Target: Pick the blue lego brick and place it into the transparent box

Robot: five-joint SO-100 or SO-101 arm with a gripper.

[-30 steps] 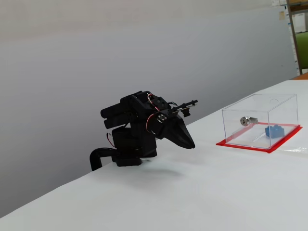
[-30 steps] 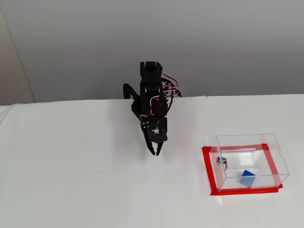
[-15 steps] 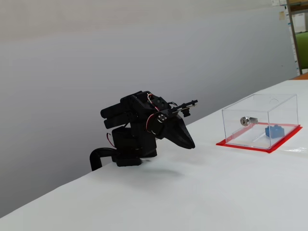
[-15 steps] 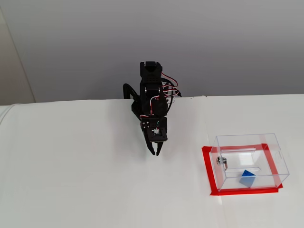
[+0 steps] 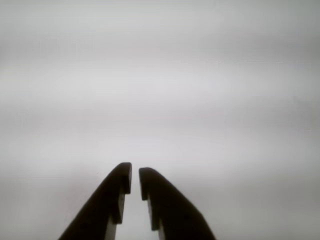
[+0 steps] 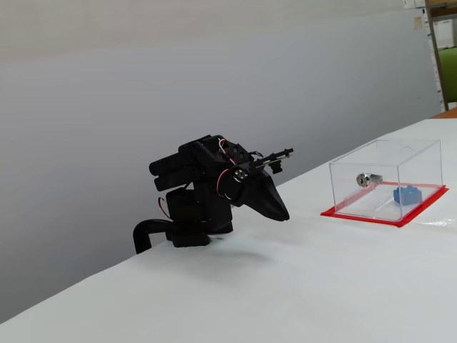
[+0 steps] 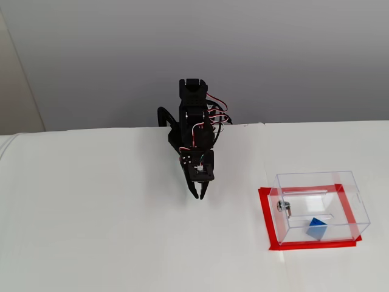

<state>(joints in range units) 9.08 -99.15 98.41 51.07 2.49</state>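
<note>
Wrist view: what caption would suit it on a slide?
Empty end effector, jaws nearly closed, pointing over the bare white table.

White table [image 6: 300,286] fills foreground in both fixed views; surface matte, evenly lit w/ soft shadows. Plain grey wall [image 6: 214,64] behind. Top-right corner of a fixed view: shelving [image 6: 443,50] w/ green item, wood-toned edge [image 6: 446,113] below. Paler wall strip [image 7: 15,91] at left in a fixed view.

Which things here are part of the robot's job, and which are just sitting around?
Part of the job:
- small bright blue plastic lego brick, already inside the box
- clear plastic box with red base edge
- black end effector, nearly closed, empty

Just sitting around:
- silver metal lock on the box
- white table
</note>
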